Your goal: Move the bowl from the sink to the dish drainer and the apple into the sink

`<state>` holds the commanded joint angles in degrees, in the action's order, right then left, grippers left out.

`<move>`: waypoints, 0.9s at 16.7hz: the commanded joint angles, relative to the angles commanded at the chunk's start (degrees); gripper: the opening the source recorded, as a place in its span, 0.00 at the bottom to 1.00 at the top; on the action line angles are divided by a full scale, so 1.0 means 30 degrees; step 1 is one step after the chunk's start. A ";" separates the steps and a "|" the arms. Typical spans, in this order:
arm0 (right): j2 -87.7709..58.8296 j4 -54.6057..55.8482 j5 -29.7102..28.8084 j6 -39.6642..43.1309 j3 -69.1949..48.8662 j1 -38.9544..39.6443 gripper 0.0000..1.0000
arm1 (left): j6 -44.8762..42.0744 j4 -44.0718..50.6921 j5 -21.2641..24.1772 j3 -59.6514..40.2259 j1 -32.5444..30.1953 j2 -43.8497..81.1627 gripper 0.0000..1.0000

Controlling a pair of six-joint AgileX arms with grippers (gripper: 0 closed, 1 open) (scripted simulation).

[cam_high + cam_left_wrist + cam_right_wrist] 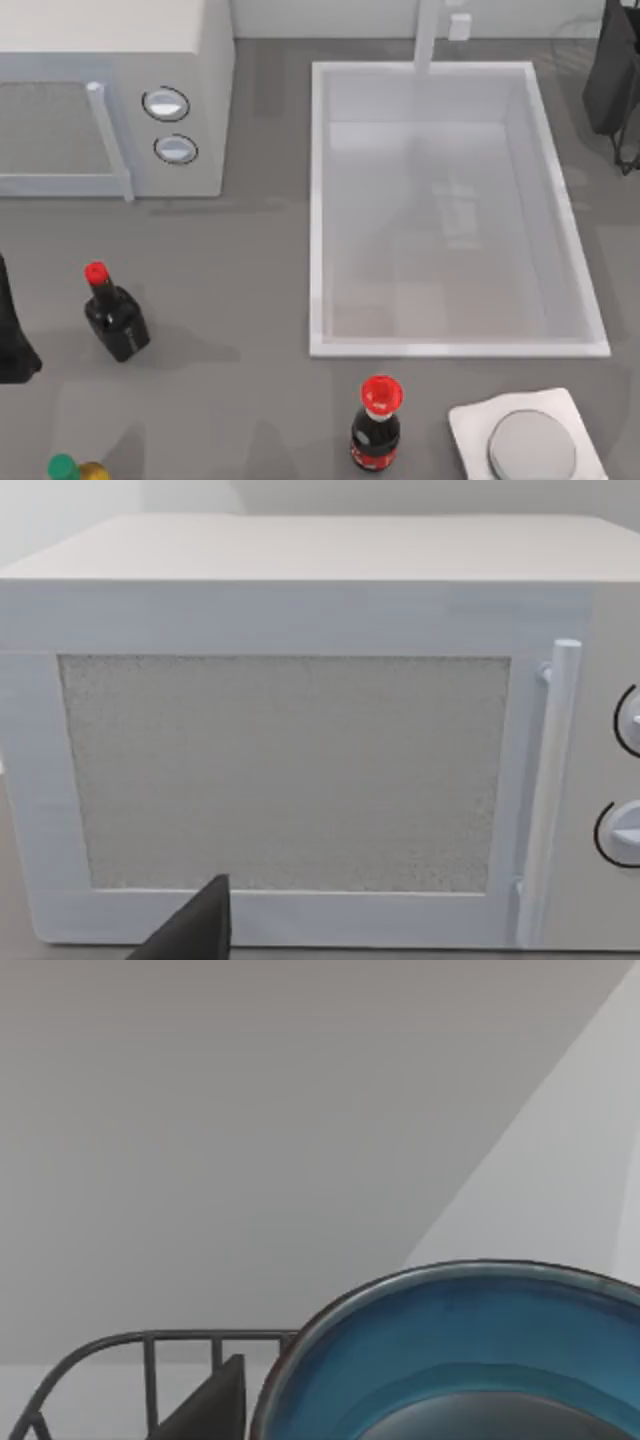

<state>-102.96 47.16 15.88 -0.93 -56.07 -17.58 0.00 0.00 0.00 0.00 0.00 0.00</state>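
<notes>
The white sink (318, 210) fills the middle right of the table, and its basin shows bare white floor. The blue bowl (470, 1345), with its reddish-brown rim, sits very close in the right wrist view, tilted, beside and above the dark wire rail of the dish drainer (150, 1340). My right gripper (612, 80) is at the far right back corner, past the sink's right rim, right by the bowl. My left gripper (12, 345) is parked at the table's left edge. The apple is out of view.
A white microwave-like box (120, 90) stands at the back left. A dark red-capped bottle (115, 315) stands upright at the left, and another red-capped bottle (376, 430) stands in front of the sink. A white pad with a grey disc (530, 440) sits front right.
</notes>
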 joint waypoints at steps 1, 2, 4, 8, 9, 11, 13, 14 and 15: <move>0.0000 0.0000 0.0000 0.0000 0.0000 0.0000 1.00 | 0.0000 0.0000 0.0000 0.0000 0.0000 0.0000 1.00; 0.0006 -0.0004 0.0001 0.0000 -0.0005 -0.0038 1.00 | 0.0000 0.0000 0.0000 0.0000 0.0000 0.0000 1.00; 0.0220 -0.0098 -0.0016 0.0003 0.0109 0.0022 1.00 | 0.0000 0.0000 0.0000 0.0000 0.0000 0.0000 1.00; 0.3072 -0.1379 -0.0371 0.0044 0.1643 0.0623 1.00 | 0.0000 0.0000 0.0000 0.0000 0.0000 0.0000 1.00; 0.4291 -0.1912 -0.0543 0.0061 0.2279 0.0834 1.00 | 0.0000 0.0000 0.0000 0.0000 0.0000 0.0000 1.00; 0.7302 -0.3192 -0.0977 0.0096 0.3800 0.1308 1.00 | 0.0000 0.0000 0.0000 0.0000 0.0000 0.0000 1.00; 1.0926 -0.4713 -0.1510 0.0132 0.5607 0.1846 1.00 | 0.0000 0.0000 0.0000 0.0000 0.0000 0.0000 1.00; 1.2898 -0.5545 -0.1806 0.0149 0.6594 0.2134 1.00 | 0.0000 0.0000 0.0000 0.0000 0.0000 0.0000 1.00; 1.4936 -0.6409 -0.2113 0.0165 0.7619 0.2431 1.00 | 0.0000 0.0000 0.0000 0.0000 0.0000 0.0000 1.00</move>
<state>-58.15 27.93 9.54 -0.43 -33.21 -10.28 0.00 0.00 0.00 0.00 0.00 0.00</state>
